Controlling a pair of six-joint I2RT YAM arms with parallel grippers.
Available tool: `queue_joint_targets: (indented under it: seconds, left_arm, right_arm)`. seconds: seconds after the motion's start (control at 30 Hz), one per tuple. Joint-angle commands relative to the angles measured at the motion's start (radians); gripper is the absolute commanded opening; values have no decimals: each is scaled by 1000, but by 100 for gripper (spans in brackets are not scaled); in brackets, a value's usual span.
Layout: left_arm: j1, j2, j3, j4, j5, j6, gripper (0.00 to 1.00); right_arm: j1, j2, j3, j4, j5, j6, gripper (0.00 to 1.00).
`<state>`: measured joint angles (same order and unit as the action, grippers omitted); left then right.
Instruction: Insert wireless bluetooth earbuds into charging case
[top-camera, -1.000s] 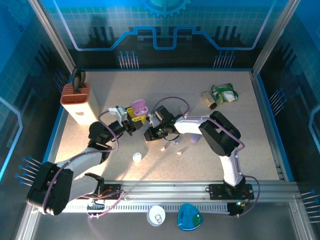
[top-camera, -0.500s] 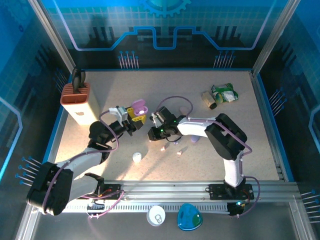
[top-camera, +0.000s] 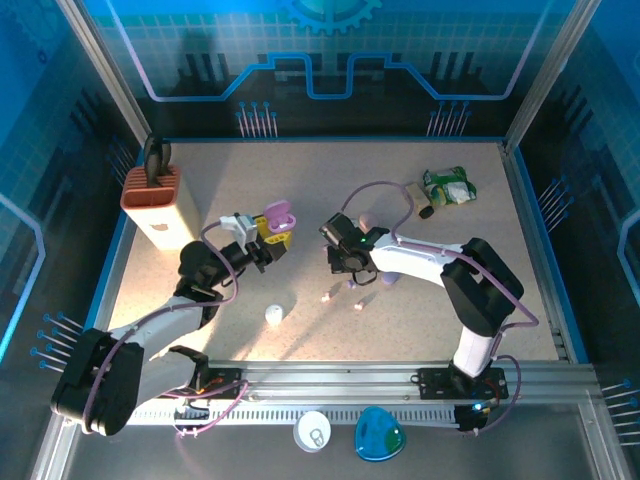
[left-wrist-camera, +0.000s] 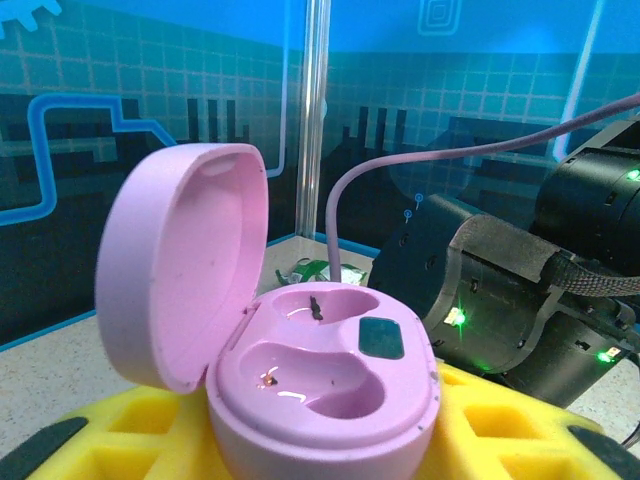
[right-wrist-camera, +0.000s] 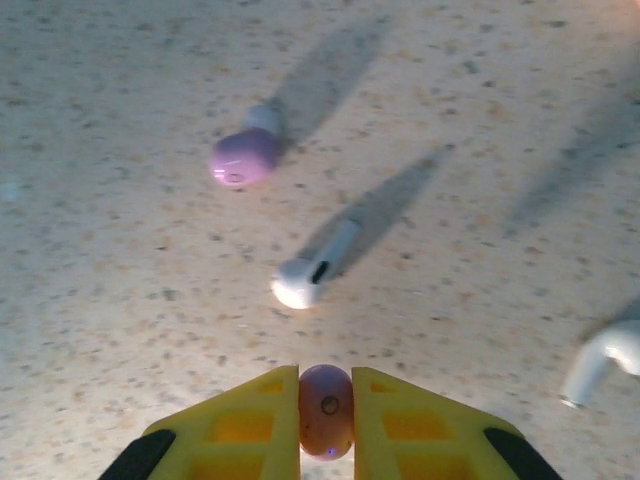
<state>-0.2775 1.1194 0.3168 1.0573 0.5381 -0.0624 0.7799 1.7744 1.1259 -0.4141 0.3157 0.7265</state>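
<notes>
Right gripper (top-camera: 337, 264): closed, with its yellow fingers (right-wrist-camera: 250, 415) pinched on a small rounded pink earbud (right-wrist-camera: 326, 412). The grip sits at bottom centre of the right wrist view and holds nothing else.
Right gripper position: middle of the top view, just right of centre.
Left gripper (top-camera: 268, 243): closed on an open lilac-pink pebble-shaped plastic charging case (left-wrist-camera: 325, 390), which sits between its yellow pads (left-wrist-camera: 500, 425).
Case position: left of centre in the top view. It's up and to the left of the right gripper, near it but not touching.
Case attitude: base roughly level and the lid swung open to the left in the left wrist view. Both wells face up and are empty apart from dark specks.
Key relation: the held pink earbud has to go up-left across the top view to reach the wells. The open lid stands on the far side of that path, so it looks like it won't block the approach.
Well axis: in the left wrist view the two wells run from lower left to upper right.
Bud axis: only the round end shows between the fingers, so I can't tell which way it points.
Nearer arm: the right has the bud and the left has the case, so I'd judge the right travels while the left presents.
Loose buds: a lilac bud (right-wrist-camera: 243, 157) and a white stemmed bud (right-wrist-camera: 305, 280) lie apart on the speckled beige table (right-wrist-camera: 120, 250), ahead of the right gripper.
Risk: the bud is tiny and might twist in the pinch on the way over.
</notes>
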Motion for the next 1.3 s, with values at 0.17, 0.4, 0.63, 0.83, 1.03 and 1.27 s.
queue_joint_targets:
  seconds: [0.17,0.4,0.63,0.83,1.03,1.27]
  left_arm:
    - [9,41,23,26,19,39,41]
    - [-40,112,22,59,-24,128,41]
    - [-151,208,53,69,-154,270,40]
    - [-213,286,76,102,-187,322,41]
    - [-245,318,84,115,-203,339,40]
    - [-250,312,70,151,-195,314,40]
  right_arm:
    - [13,-102,-52,-36,112,5,17]
    - [19,-343,-192,161,9,-99,18]
    - [39,-541,-214,208,-70,-147,16]
    - [90,-551,-119,192,-138,-242,16]
    - [120,-496,-32,202,-182,-286,17]
    - [121,-433,18,200,-172,-299,17]
